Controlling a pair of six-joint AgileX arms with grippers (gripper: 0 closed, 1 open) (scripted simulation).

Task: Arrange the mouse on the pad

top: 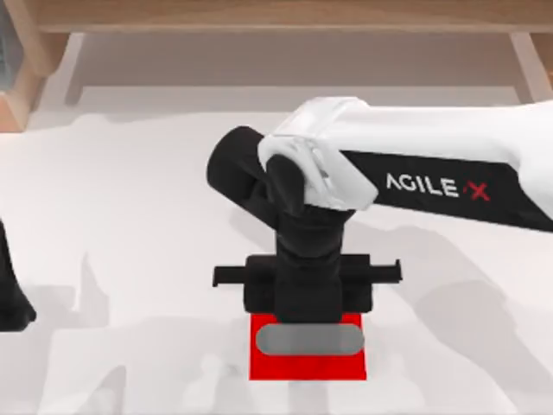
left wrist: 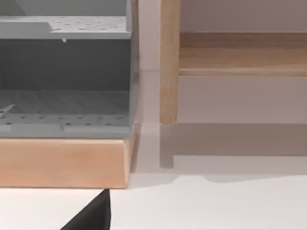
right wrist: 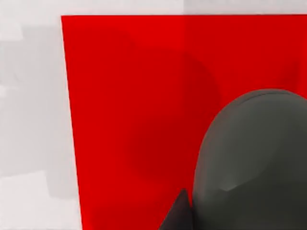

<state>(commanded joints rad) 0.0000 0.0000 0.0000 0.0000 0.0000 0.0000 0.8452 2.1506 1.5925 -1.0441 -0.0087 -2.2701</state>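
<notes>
One mouse (top: 309, 340) is held over the pad (top: 307, 370) by the right end effector (top: 307, 290).

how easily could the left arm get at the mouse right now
Probably not easily. The left arm sits parked at the table's left edge, while the mouse is held over the pad by the right end effector, blocking approach.

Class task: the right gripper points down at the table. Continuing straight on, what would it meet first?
Probably the pad, lying on the table directly under the right gripper. The right wrist view shows it close below, though the remaining gap is unclear.
</notes>
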